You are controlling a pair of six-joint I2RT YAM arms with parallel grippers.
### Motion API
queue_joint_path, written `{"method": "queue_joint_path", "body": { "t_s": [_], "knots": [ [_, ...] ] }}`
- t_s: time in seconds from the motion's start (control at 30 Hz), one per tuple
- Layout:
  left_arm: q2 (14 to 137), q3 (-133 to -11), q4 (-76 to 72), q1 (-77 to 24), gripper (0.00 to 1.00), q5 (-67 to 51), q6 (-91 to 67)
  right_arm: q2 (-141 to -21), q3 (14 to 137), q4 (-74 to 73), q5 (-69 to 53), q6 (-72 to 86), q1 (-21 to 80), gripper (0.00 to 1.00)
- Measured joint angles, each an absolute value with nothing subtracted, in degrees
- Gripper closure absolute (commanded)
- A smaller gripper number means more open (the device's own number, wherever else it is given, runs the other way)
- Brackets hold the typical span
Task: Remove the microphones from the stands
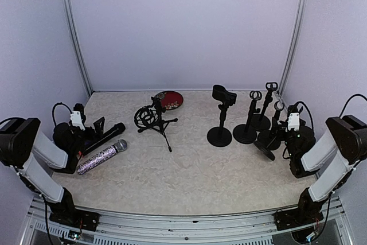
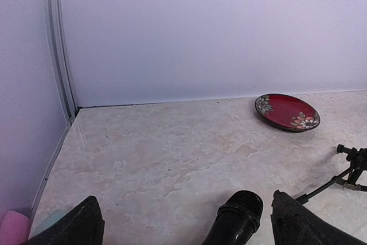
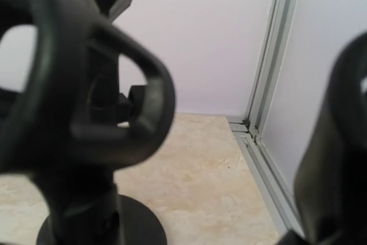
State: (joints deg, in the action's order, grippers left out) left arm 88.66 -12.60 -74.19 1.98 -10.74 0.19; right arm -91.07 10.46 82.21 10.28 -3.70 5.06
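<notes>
Left of the tripod stand [image 1: 156, 120], the black microphone [image 1: 114, 130] lies flat on the table [image 1: 200, 182] below my left gripper's [image 1: 90, 140] parted fingers, untouched. I judge removal done; only withdrawal remains. Right of the tripod stand, my right gripper [image 1: 268, 144] sits against a desk stand [image 1: 275, 120]; its jaws are open.

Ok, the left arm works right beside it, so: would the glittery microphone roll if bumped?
Probably: the glittery microphone lies on its side, a round barrel, so it may roll. Its textured casing looks rigid and likely grippy.
</notes>
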Motion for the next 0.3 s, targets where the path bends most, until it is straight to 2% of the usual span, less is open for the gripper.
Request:
{"method": "queue_joint_path", "body": {
  "t_s": [0.3],
  "knots": [
    [88.7, -12.6, -74.2, 1.9, 0.01, -11.1, 0.2, -91.1, 10.5, 81.5, 10.3, -3.5, 5.1, 0.00]
  ]
}}
